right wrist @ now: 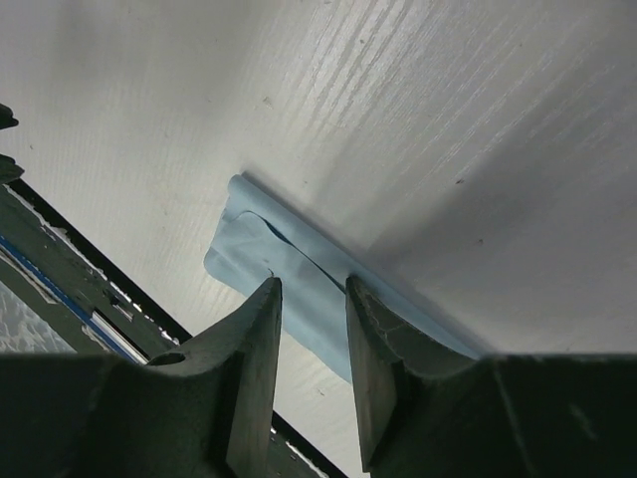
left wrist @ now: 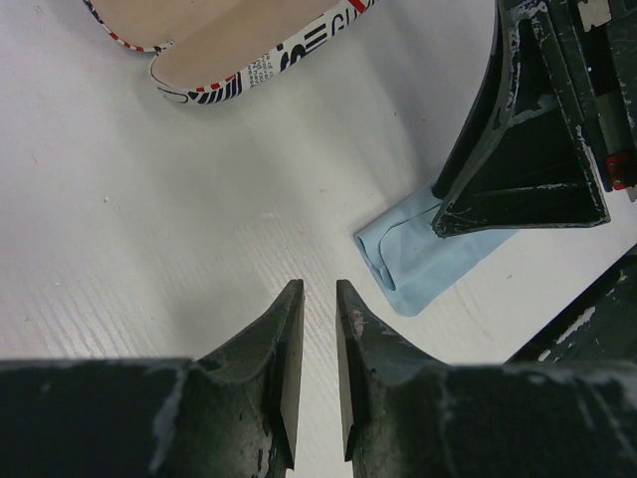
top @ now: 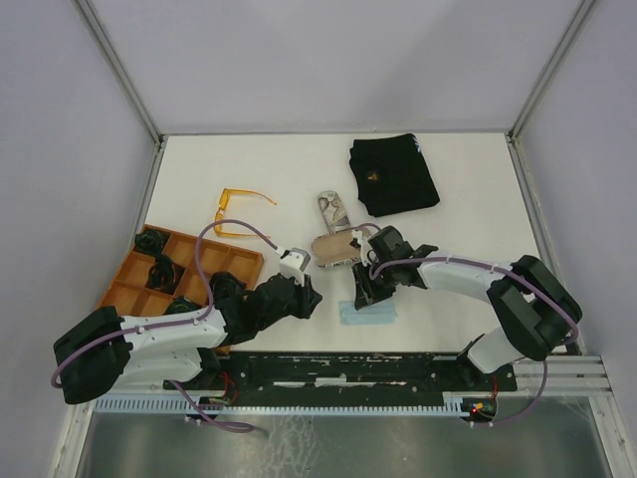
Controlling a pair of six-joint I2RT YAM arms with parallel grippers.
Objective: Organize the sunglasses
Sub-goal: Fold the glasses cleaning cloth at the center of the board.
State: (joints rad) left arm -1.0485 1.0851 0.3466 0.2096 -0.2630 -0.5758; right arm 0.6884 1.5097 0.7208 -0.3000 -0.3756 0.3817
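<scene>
The orange-amber sunglasses (top: pixel 239 211) lie open on the white table, behind the orange tray. A small pale thing with dark patches (top: pixel 331 207) lies behind the open printed case (top: pixel 333 249); it may be the white pair, but I cannot tell. My left gripper (top: pixel 313 297) (left wrist: pixel 318 289) hovers low over bare table with a narrow gap between its empty fingers. My right gripper (top: pixel 364 297) (right wrist: pixel 314 284) is open, its fingertips down on a light blue cloth (top: pixel 366 315) (right wrist: pixel 299 274), which also shows in the left wrist view (left wrist: pixel 418 261).
An orange compartment tray (top: pixel 239 261) with black items stands at the left. A black folded cloth (top: pixel 393 174) lies at the back right. The printed case also shows in the left wrist view (left wrist: pixel 229 50). The black rail (top: pixel 348 370) runs along the near edge.
</scene>
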